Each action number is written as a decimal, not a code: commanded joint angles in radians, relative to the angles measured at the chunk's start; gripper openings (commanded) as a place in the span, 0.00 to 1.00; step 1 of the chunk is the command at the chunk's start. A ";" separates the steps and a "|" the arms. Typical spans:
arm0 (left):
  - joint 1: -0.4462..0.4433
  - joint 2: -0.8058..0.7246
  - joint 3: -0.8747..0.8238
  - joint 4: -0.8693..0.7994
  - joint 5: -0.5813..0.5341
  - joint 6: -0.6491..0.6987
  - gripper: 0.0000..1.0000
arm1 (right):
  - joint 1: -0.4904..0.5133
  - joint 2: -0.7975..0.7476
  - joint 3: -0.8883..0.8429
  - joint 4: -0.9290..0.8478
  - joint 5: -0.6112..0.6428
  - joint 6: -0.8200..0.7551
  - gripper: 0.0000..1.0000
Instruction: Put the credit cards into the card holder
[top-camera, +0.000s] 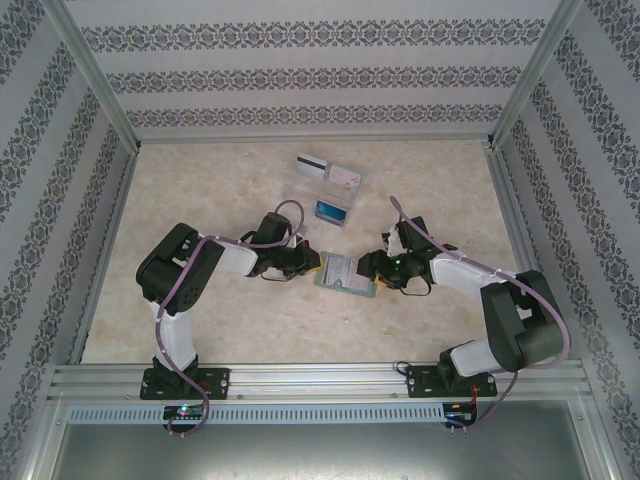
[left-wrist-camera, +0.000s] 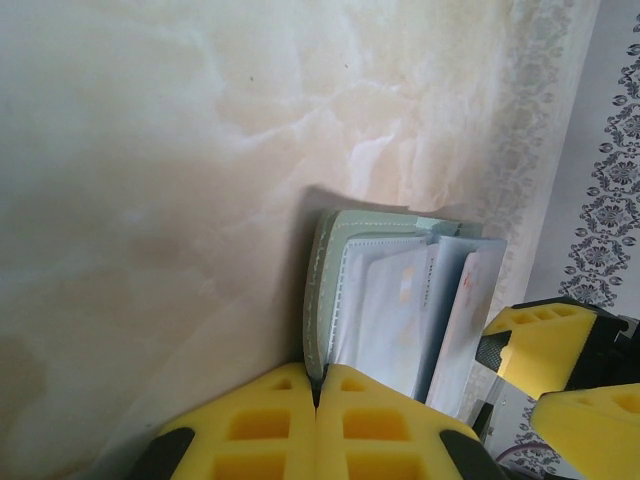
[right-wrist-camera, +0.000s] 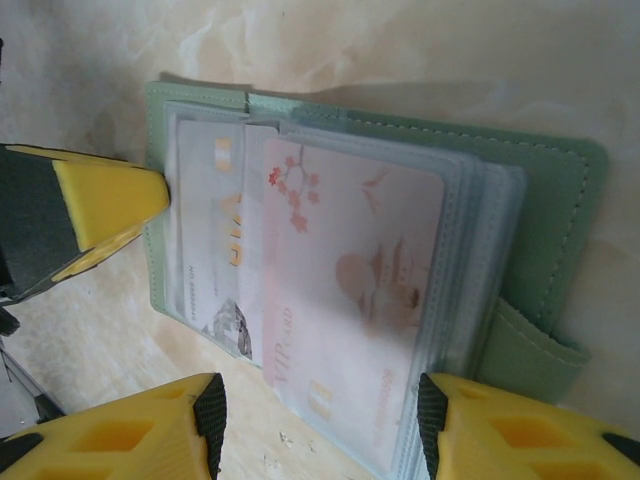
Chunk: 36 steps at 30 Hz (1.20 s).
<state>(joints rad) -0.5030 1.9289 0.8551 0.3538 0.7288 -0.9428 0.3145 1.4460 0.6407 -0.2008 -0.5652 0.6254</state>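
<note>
The grey-green card holder (top-camera: 345, 272) lies open on the table between both grippers. My left gripper (top-camera: 310, 265) is shut on the holder's green cover edge (left-wrist-camera: 318, 330), fingers (left-wrist-camera: 260, 430) pressed together around it. My right gripper (right-wrist-camera: 320, 420) is open, its fingers either side of a pale pink card (right-wrist-camera: 350, 290) lying among the holder's clear sleeves. A white-grey card (right-wrist-camera: 205, 240) sits in the pocket beside it. Farther back lie a black-striped white card (top-camera: 312, 165), a pink card (top-camera: 347, 180) and a blue card (top-camera: 331, 209).
The cards at the back rest in and around a clear plastic tray (top-camera: 320, 188). Patterned walls with metal frame rails (top-camera: 310, 137) enclose the marble-look tabletop (top-camera: 200, 200). The left gripper's yellow finger (right-wrist-camera: 100, 200) shows at the holder's left edge in the right wrist view.
</note>
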 joint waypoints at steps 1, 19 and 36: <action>-0.014 -0.017 0.005 -0.045 -0.023 0.025 0.00 | 0.013 0.016 0.013 0.004 0.017 -0.005 0.56; -0.016 -0.019 0.004 -0.046 -0.025 0.025 0.00 | 0.023 0.040 0.019 -0.031 0.074 -0.019 0.56; -0.027 -0.020 0.009 -0.041 -0.029 0.021 0.00 | 0.027 0.025 0.016 -0.037 0.076 -0.009 0.56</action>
<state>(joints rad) -0.5076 1.9240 0.8551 0.3500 0.7219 -0.9428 0.3321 1.4643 0.6544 -0.2157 -0.5159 0.6216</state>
